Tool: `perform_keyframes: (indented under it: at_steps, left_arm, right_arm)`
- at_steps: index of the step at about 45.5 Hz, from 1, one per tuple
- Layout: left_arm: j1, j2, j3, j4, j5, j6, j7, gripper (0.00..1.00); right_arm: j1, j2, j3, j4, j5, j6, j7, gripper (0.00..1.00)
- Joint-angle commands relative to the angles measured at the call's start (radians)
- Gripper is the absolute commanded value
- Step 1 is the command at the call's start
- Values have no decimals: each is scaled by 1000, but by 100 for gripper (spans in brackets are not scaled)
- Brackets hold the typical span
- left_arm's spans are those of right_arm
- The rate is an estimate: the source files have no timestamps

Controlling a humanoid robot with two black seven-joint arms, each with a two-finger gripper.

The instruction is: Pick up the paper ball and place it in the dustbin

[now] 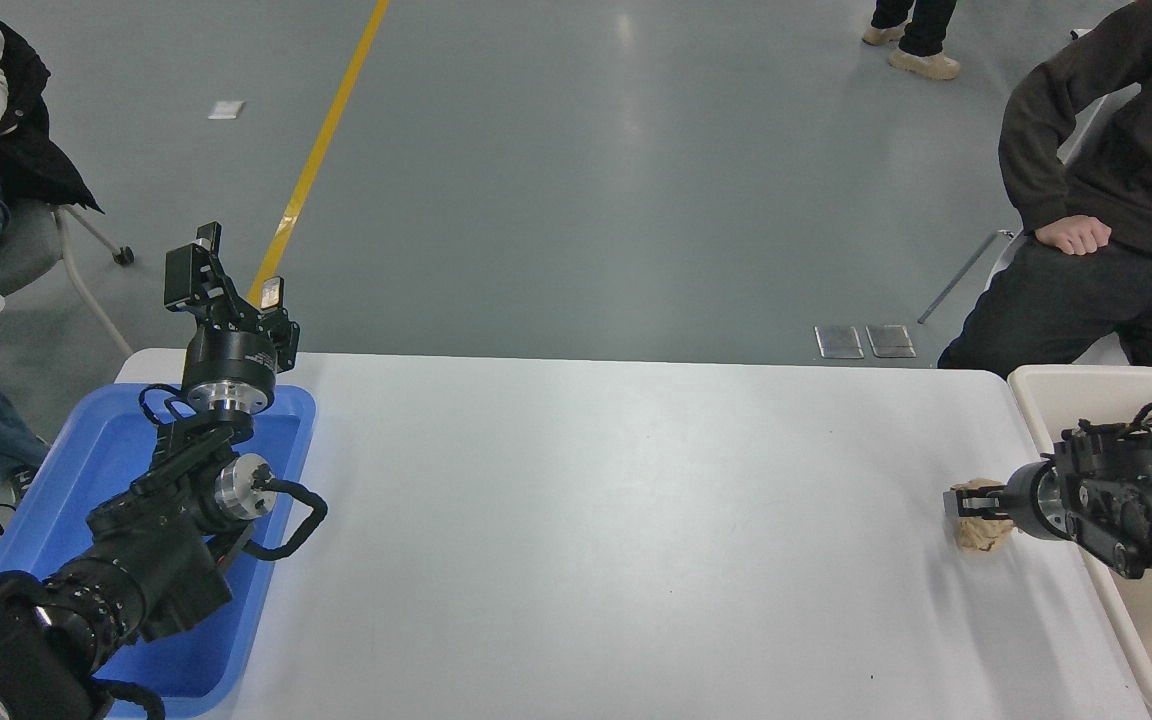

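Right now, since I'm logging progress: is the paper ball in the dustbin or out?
Out. The crumpled tan-brown paper ball lies on the white table, left of the beige plastic dustbin, with the right end effector on it.

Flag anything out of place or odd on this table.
Only the paper ball lies loose on the table, beside the dustbin rather than in it; the right gripper is at it. Nothing looks spilled or damaged.

Right gripper (968,502) hides part of paper ball (978,535).
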Motion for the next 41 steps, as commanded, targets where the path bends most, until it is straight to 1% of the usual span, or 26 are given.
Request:
perform_keyframes:
  at_steps: [1,3,4,5,6,7,16,19,25,32,41]
  left_arm:
    - [1,0,0,0,0,0,0,100]
    - [-1,0,0,0,0,0,0,100]
    - [1,0,0,0,0,0,0,100]
    - [-1,0,0,0,0,0,0,100]
    - [-1,0,0,0,0,0,0,100]
    - [-1,0,0,0,0,0,0,100]
    - [-1,0,2,0,0,0,0,100]
    - [-1,0,2,0,0,0,0,100]
    - [-1,0,2,0,0,0,0,100]
    - [-1,0,2,0,0,0,0,100]
    - [-1,0,2,0,0,0,0,100]
  right_arm:
    - [-14,10,-1,-10,-1,-8,-1,32]
    - [-16,12,-1,-10,-1,-8,-1,28]
    - [-16,12,-1,-8,-1,-7,-1,24]
    - [-16,12,-4,-8,-3,-5,1,15]
    - [-16,12,-5,-8,-3,-7,1,4]
    - [-16,12,-7,-8,-3,-5,4,0]
    - [33,-1,-10,16,-3,22,21,0]
    - [102,-40,-16,75,-15,47,36,0]
    - [266,-157,-60,248,-20,73,36,0]
    - [487,-250,-160,466,-49,82,36,0]
    - [768,-303,-309,682,-49,143,36,0]
